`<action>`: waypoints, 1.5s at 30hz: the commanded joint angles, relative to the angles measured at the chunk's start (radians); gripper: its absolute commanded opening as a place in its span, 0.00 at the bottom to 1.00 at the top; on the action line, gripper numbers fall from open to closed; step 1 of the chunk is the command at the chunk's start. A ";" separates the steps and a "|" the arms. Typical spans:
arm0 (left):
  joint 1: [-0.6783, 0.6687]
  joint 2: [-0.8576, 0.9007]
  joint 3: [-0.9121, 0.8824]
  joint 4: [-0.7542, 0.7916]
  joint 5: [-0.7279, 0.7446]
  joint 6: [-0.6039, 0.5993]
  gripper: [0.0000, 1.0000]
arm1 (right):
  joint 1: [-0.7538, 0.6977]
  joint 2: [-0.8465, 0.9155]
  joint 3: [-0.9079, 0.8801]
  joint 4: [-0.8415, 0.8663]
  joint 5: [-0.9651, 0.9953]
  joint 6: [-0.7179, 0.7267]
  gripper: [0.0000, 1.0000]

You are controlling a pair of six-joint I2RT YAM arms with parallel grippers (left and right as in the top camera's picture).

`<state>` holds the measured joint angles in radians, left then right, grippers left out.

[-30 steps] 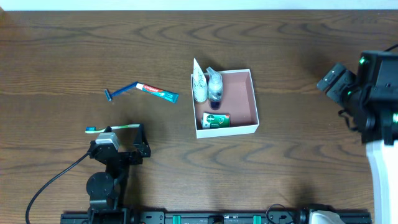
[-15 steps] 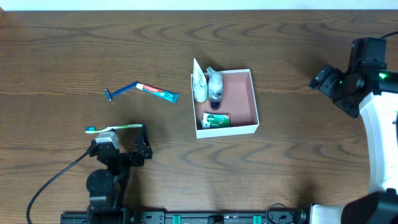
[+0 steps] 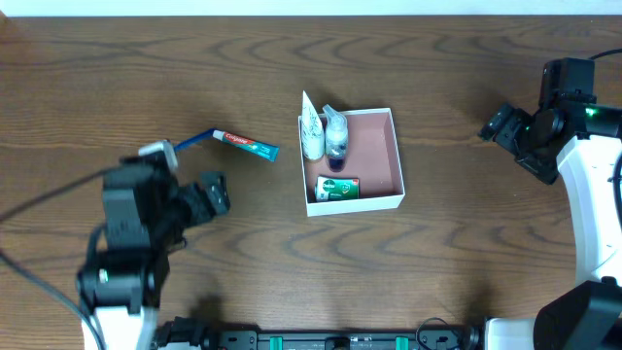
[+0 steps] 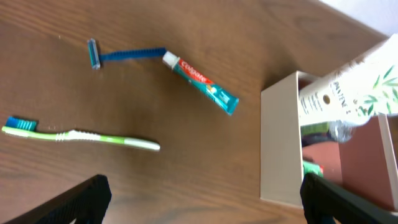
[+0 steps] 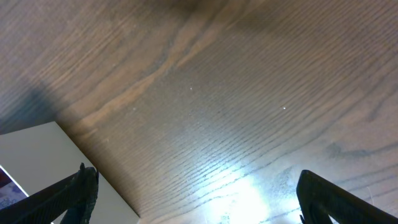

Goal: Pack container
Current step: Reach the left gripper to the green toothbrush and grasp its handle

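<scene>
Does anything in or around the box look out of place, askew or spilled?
The white tube is askew: it leans on the left wall of the container, and its flat end pokes out past the rim at the far corner. Nothing looks spilled or damaged.

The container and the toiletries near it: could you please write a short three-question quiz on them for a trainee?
1. True or false: the toothpaste lies inside the container.
2. Which wrist view shows the razor and the toothbrush?
3. Which of these lies in the container? A comb; B green soap carton; C sponge.
Key: 1 false; 2 left wrist; 3 B.
</scene>
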<state>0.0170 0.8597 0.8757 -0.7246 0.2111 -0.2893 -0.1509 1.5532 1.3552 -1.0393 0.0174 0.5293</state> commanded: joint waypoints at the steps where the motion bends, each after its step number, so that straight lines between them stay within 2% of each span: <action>1: 0.004 0.109 0.099 -0.045 0.018 -0.003 0.98 | -0.008 0.004 0.003 -0.001 0.001 -0.014 0.99; 10: 0.005 0.328 0.100 -0.010 -0.030 -0.016 0.98 | -0.008 0.004 0.003 -0.001 0.001 -0.014 0.99; 20: 0.006 0.632 0.100 -0.026 -0.222 -0.526 0.98 | -0.008 0.004 0.003 -0.001 0.001 -0.014 0.99; 24: 0.014 0.732 0.100 -0.014 -0.231 -0.712 0.98 | -0.008 0.004 0.003 -0.001 0.001 -0.014 0.99; 29: 0.039 0.806 0.100 -0.003 -0.230 -0.890 0.98 | -0.008 0.004 0.003 -0.001 0.001 -0.014 0.99; 32: 0.053 0.827 0.099 0.014 -0.230 -0.922 0.98 | -0.008 0.004 0.003 -0.001 0.001 -0.014 0.99; 42: 0.069 0.882 0.099 0.103 -0.226 -0.922 1.00 | -0.008 0.004 0.003 -0.001 0.001 -0.014 0.99; 45: 0.069 0.892 0.099 0.106 -0.223 -0.928 0.93 | -0.008 0.004 0.003 -0.001 0.001 -0.014 0.99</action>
<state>0.0788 1.7340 0.9665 -0.6193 -0.0002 -1.1980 -0.1509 1.5532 1.3552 -1.0389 0.0174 0.5293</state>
